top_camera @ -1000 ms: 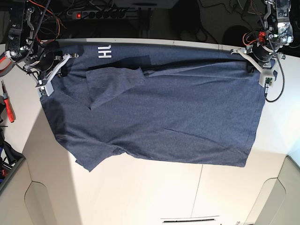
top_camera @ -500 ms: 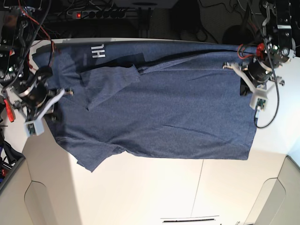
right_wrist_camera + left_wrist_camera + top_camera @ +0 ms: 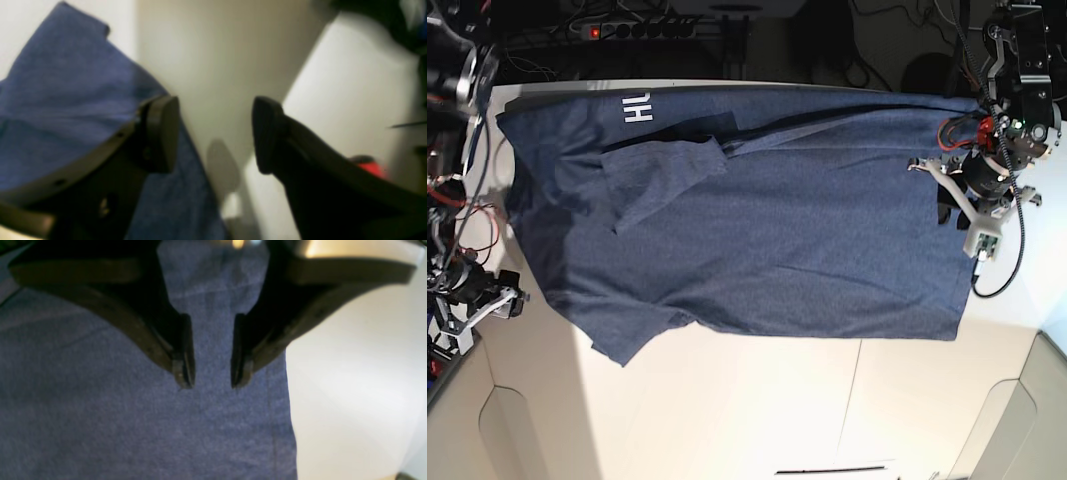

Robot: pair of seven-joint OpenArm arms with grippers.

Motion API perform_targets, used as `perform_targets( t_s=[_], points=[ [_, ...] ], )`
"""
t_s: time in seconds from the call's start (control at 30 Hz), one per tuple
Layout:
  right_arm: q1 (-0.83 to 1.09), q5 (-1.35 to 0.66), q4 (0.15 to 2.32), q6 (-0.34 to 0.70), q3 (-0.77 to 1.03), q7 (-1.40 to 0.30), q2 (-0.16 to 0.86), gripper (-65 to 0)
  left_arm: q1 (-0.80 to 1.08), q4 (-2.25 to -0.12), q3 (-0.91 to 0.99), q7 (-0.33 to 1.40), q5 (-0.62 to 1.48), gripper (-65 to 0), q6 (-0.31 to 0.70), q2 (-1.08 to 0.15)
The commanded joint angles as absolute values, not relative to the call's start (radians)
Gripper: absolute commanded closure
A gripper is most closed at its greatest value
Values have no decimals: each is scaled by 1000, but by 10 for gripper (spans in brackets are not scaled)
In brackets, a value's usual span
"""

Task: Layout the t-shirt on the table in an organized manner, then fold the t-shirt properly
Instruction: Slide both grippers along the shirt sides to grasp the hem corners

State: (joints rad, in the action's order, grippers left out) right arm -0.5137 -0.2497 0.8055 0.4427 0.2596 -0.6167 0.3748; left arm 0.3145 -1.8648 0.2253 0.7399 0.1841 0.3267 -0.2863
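The navy t-shirt (image 3: 767,220) lies spread across the white table (image 3: 727,410), its white lettering (image 3: 637,110) at the far left. One sleeve (image 3: 667,170) is folded over the body and another (image 3: 627,345) sticks out at the near left. My left gripper (image 3: 947,205) hovers over the shirt's right edge. The left wrist view shows that gripper (image 3: 210,383) open with nothing between the jaws, blue cloth (image 3: 133,413) beneath and bare table (image 3: 350,390) beside. My right gripper (image 3: 502,300) is off the shirt at the left table edge. In the right wrist view it (image 3: 213,133) is open and empty, the shirt (image 3: 66,100) to its left.
A thin dark seam (image 3: 852,400) runs across the table's near half. A power strip (image 3: 627,30) and cables lie behind the far edge. Something red (image 3: 367,166) shows behind the right finger. The table's near corners are rounded.
Both grippers let go of the shirt's far edge and opened. The right arm swung down and left, off the shirt. The left arm came forward along the right edge.
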Motion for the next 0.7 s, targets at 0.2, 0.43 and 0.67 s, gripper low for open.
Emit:
perform_targets(
  t_s=[0.2,0.43,0.67],
  points=[
    [-629,-360,505,574,262,-520,381,-345,307,-1882,230,721,187,-220,326,-297],
    [-620,-345,505,572,261,-510,326,-320,293,-1882,230,696,185,-220,311,-297],
    [-620,-352,514,572,262,-496,330,0,63,-1620,298,608,195,-219,196,-351]
  ],
)
